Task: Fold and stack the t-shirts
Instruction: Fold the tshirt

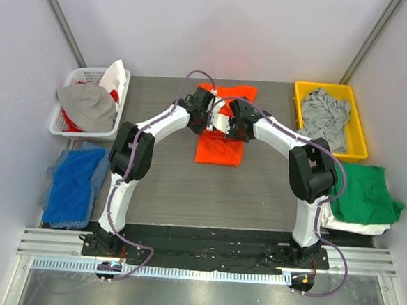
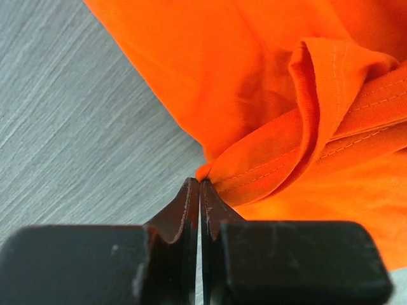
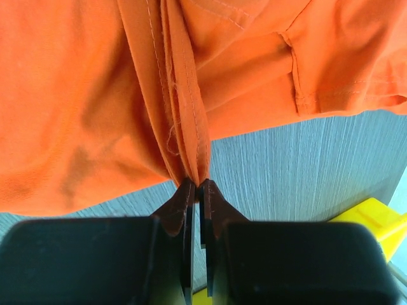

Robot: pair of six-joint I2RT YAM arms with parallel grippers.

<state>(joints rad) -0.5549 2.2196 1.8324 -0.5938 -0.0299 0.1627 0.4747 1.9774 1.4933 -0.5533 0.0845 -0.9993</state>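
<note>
Grippers meet in the top view: left gripper (image 1: 209,123) and right gripper (image 1: 228,126) sit side by side over the middle of the orange shirt (image 1: 219,152). It lies on the table (image 1: 166,185), long axis running away from the bases. Left wrist view: jaws nearly closed, pinching its hem straight ahead. Right wrist view: likewise narrow, clamping a bunched fold.

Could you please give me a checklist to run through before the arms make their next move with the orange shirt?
1. Grip of left end effector on orange shirt hem: ok, shut on it.
2. Grip of right end effector on a fold of it: ok, shut on it.
3. Pinches deep enough to hold: cannot tell, cloth sits only at the tips.
4. Shirt lying flat: not ok, bunched between the arms.
5. Stack present at right, green shirt on white shirt: ok.
</note>
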